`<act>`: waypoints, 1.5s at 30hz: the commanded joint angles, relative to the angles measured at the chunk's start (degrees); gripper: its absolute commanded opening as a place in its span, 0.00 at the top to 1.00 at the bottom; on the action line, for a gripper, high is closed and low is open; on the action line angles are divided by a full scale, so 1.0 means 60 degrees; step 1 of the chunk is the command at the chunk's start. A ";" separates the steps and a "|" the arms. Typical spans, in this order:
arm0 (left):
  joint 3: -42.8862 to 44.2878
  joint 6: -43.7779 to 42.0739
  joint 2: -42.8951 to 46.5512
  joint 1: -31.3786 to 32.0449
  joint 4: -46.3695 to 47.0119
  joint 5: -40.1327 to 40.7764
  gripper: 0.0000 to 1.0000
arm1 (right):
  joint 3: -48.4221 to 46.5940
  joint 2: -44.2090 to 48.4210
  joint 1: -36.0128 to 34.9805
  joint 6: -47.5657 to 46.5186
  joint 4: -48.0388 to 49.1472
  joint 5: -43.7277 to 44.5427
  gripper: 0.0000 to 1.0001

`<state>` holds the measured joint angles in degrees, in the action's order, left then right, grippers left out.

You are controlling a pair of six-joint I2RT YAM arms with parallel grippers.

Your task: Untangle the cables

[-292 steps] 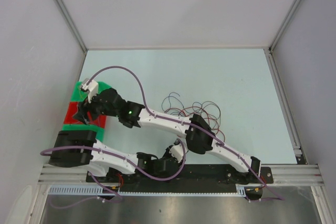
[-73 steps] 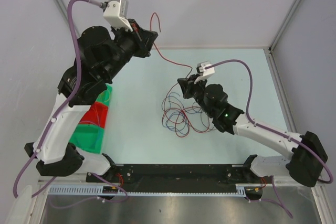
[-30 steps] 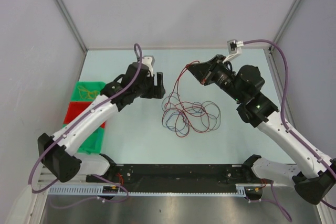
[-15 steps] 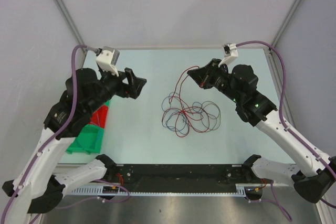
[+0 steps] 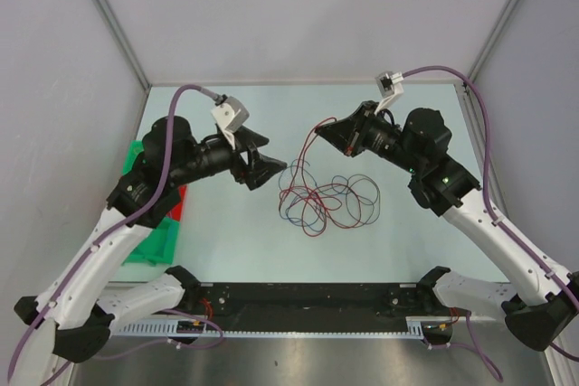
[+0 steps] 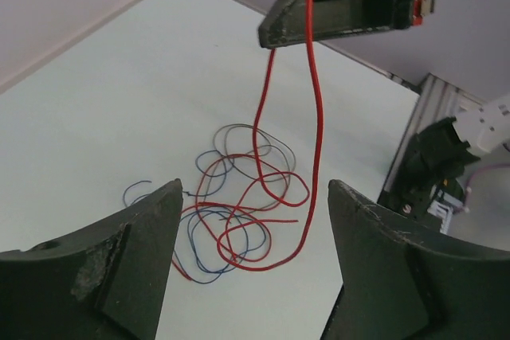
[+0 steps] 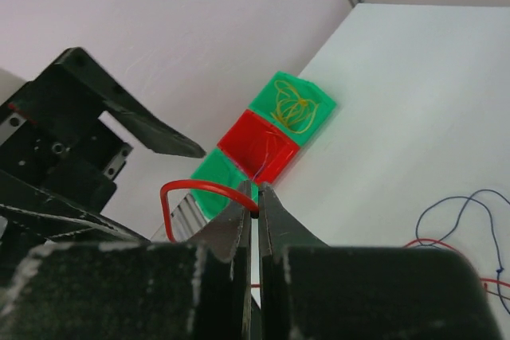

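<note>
The cables [image 5: 326, 201] lie as a loose tangle of red, maroon and blue loops on the pale table; they also show in the left wrist view [image 6: 239, 228]. My right gripper [image 5: 324, 124] is raised above the tangle's far side and is shut on a red cable [image 7: 199, 186], which hangs down in two strands [image 6: 315, 77] to the pile. Its jaws [image 7: 255, 201] are pressed together on the wire. My left gripper [image 5: 262, 164] is open and empty, just left of the tangle, pointing at the hanging red cable; its fingers [image 6: 135, 236] frame the pile.
At the table's left edge stand a green bin holding a yellow cable [image 7: 291, 105], a red bin [image 7: 259, 145] and another green bin [image 7: 219, 177]; the left arm partly hides them from above [image 5: 149, 237]. Grey walls enclose the table.
My left arm has swung from above the bins towards the tangle, its open gripper now close to the hanging red cable. My right gripper still holds the red cable up, shifted slightly.
</note>
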<state>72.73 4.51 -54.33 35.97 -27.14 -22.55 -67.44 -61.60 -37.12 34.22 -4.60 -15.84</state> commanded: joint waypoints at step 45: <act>-0.0637 0.0214 -0.0511 0.0451 0.1842 -0.2600 0.02 | -0.0508 -0.0236 -0.0624 0.0288 0.2232 -0.2341 1.00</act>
<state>68.97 5.10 -57.34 37.50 -20.62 -39.03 -68.07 -64.07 -40.18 35.40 5.52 -30.24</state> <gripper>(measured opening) 0.984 0.024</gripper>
